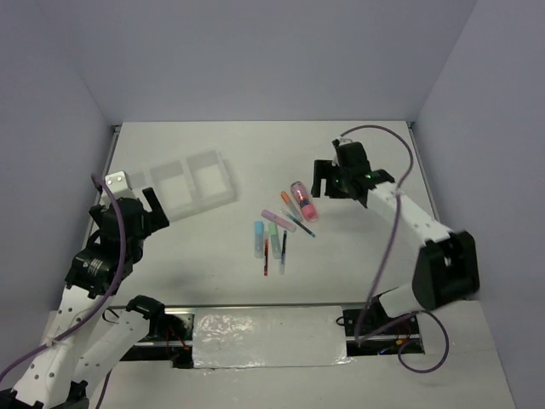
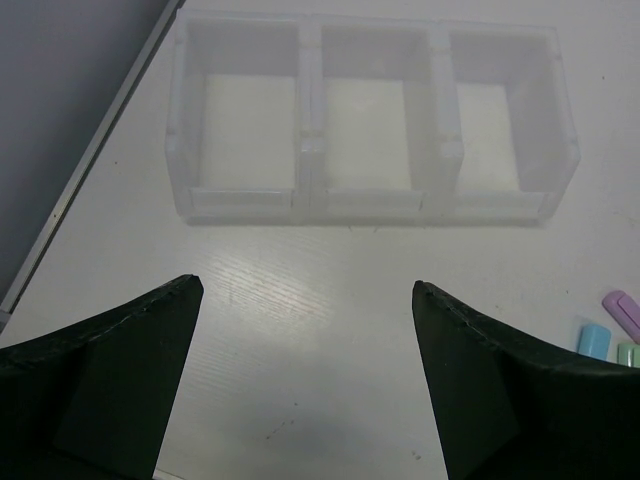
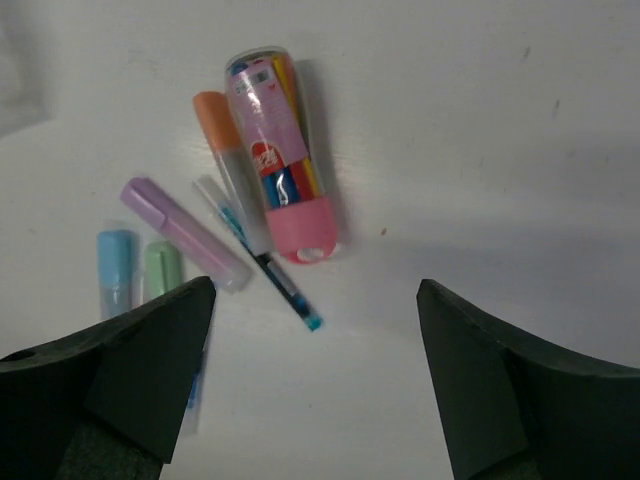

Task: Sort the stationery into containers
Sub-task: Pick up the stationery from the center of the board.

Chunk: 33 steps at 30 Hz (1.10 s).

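The translucent white three-compartment tray [image 1: 223, 175] stands at the back left with all three compartments empty; it also fills the top of the left wrist view [image 2: 310, 150]. The stationery lies loose mid-table: clear pink-capped tube of coloured sticks, orange highlighter [image 1: 287, 202], lilac highlighter [image 1: 278, 219], blue highlighter [image 1: 258, 239], green highlighter [image 1: 274, 235], red pen [image 1: 266, 257], blue pen [image 1: 283, 253] and a dark teal-tipped pen [image 1: 301, 224]. My left gripper [image 2: 308, 290] is open and empty, just in front of the tray. My right gripper [image 3: 315, 290] is open and empty above the table, just short of the tube [image 3: 280, 150].
Grey walls close the table on three sides. A foil-covered strip [image 1: 268, 336] lies along the near edge between the arm bases. A small white bracket [image 1: 115, 181] sits on top of my left gripper.
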Tool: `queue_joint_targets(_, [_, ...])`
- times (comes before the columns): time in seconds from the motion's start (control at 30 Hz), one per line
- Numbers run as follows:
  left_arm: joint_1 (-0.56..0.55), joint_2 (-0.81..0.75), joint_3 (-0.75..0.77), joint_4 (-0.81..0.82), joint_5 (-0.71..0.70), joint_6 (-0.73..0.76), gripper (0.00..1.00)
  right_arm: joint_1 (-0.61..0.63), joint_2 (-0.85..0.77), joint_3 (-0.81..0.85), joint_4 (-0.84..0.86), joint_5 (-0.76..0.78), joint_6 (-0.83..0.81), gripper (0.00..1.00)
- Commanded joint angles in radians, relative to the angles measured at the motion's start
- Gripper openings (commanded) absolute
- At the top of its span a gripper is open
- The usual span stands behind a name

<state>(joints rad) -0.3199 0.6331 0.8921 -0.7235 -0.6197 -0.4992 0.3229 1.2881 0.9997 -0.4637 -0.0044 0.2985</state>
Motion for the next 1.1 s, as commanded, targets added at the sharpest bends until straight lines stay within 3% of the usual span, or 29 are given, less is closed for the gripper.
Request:
queue_joint_targets(0.0, [-0.01, 0.008, -0.002, 0.049, 0.02, 0.022, 1.0, 0.019, 0.221, 0.175, 0.022, 0.015, -0.081, 0.86])
queue_joint_targets(0.1, [-0.011, 0.016, -0.001, 0.052, 0.025, 0.024, 0.99, 0.025, 0.393, 0.289, 0.017, 0.012, -0.105, 0.75])
queue_joint_targets(0.2, [-0.013, 0.031, -0.001, 0.053, 0.031, 0.025, 0.99, 0.039, 0.503, 0.385, -0.001, -0.02, -0.121, 0.72])
queue_joint_targets(0.5, [-0.015, 0.057, -0.001, 0.061, 0.046, 0.03, 0.99, 0.09, 0.652, 0.435, -0.004, -0.026, -0.127, 0.71])
queue_joint_targets(0.83, [-0.018, 0.045, -0.005, 0.067, 0.064, 0.036, 0.99, 0.091, 0.747, 0.448, -0.065, 0.092, -0.095, 0.55])
queue_joint_targets(0.9, [-0.018, 0.043, -0.005, 0.067, 0.064, 0.036, 0.99, 0.091, 0.738, 0.445, -0.069, 0.128, -0.091, 0.38])
queue_joint_targets(0.93, [-0.018, 0.042, -0.005, 0.067, 0.064, 0.036, 0.99, 0.09, 0.729, 0.445, -0.067, 0.129, -0.093, 0.37])
queue_joint_targets(0.97, [-0.019, 0.04, -0.005, 0.068, 0.066, 0.037, 0.99, 0.091, 0.717, 0.444, -0.066, 0.138, -0.093, 0.26])
queue_joint_targets(1.07, [-0.019, 0.039, -0.002, 0.068, 0.064, 0.037, 0.99, 0.094, 0.627, 0.45, -0.049, 0.126, -0.082, 0.12])
